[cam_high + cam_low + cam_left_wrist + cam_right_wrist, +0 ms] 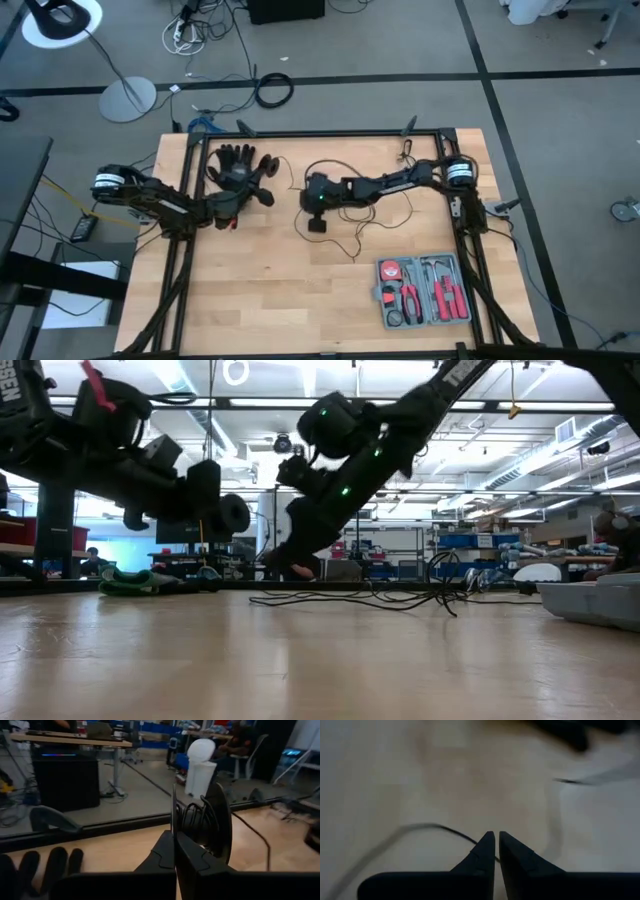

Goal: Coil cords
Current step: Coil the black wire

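High view: both arms are in over the worktop (270,300), and the glove (238,165) at its far left corner is our marker.
Left hand (228,210): right at the glove's near edge, fingers clenched tight. It looks to be gripping the rim of the disc (220,820), which stands on edge with a few turns of wire on it.
Right hand (318,222): well to the right of the glove, tips slanting down above the wood, fingers pinched together on the cord (427,826).
Cord's lie: from the glove it sprawls away to the right in loose loops, long axis running across the worktop, most of the slack beyond the right hand.
Key relation: disc end by the glove, loose run on the far side, so the right hand is nearer the slack.
Next move, my call: feed that slack back toward the glove.
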